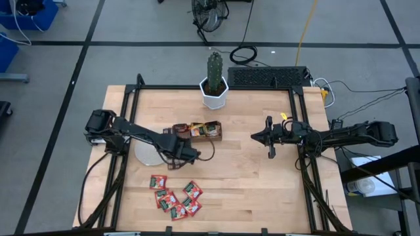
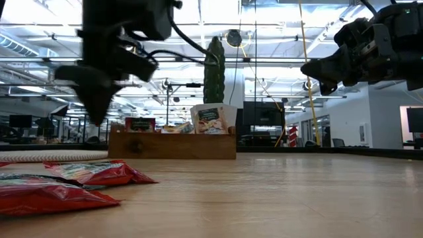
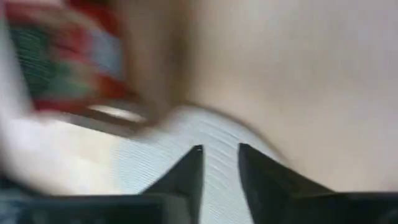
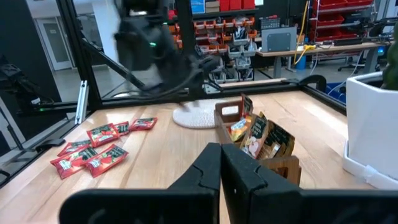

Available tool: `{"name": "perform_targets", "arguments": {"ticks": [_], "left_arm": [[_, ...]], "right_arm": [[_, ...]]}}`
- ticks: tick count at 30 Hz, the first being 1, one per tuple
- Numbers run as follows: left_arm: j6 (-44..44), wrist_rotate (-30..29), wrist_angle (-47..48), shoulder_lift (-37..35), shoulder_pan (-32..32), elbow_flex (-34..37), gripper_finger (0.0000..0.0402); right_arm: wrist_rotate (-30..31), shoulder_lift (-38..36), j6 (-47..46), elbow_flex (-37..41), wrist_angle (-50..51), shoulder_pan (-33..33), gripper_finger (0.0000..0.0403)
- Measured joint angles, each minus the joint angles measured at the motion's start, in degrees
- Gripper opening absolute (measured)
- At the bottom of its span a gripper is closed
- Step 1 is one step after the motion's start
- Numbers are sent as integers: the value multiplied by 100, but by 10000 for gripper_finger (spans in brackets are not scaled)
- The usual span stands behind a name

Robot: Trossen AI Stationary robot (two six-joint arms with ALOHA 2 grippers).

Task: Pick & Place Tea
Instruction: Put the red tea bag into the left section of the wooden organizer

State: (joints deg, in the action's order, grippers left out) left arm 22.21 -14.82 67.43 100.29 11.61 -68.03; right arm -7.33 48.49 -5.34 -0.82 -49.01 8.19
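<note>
I am looking down from the high view, and the job is looking partly done. The long brown wooden tray (image 1: 197, 131), just below the middle of the frame, is already holding some small flat tea sachets (image 1: 202, 129), yellow-orange ones and pale ones, standing up in its boxes. A heap of red and green tea sachets (image 1: 176, 195) is still lying on the light wooden table (image 1: 249, 190) near the bottom edge, left of the middle, so those are left to move.

My left gripper (image 1: 192, 156) is hanging just below the tray, between it and the red heap. In its own wrist view the two dark fingers (image 3: 186, 177) are standing a little apart with nothing between them. My right gripper (image 1: 269, 137) is waiting right of the middle, pinched shut and holding nothing.

A round pale grey ribbed disc (image 1: 146, 155) is lying under the left arm. A tall green cactus in a white pot (image 1: 214, 82) is standing at the top, behind the tray. Nothing seems to be blocking the way down to the red heap.
</note>
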Motion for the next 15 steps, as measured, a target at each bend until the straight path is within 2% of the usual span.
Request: {"name": "perform_targets", "arguments": {"ticks": [4,6,8,11,15], "left_arm": [[266,1492,-284,2,636,7,189],[398,2039,-215,2,1051,7,228],[591,2323,-245,2,1498,11,261],[1242,2074,-294,2,2113,11,296],[2214,1498,-279,4,2670,80,320]], "right_arm": [[0,2,1,0,73,0,0],[0,2,-1,0,89,0,0],[0,1,1,0,85,0,0],[0,2,1,0,77,0,0],[0,0,11,0,15,1,0]]}}
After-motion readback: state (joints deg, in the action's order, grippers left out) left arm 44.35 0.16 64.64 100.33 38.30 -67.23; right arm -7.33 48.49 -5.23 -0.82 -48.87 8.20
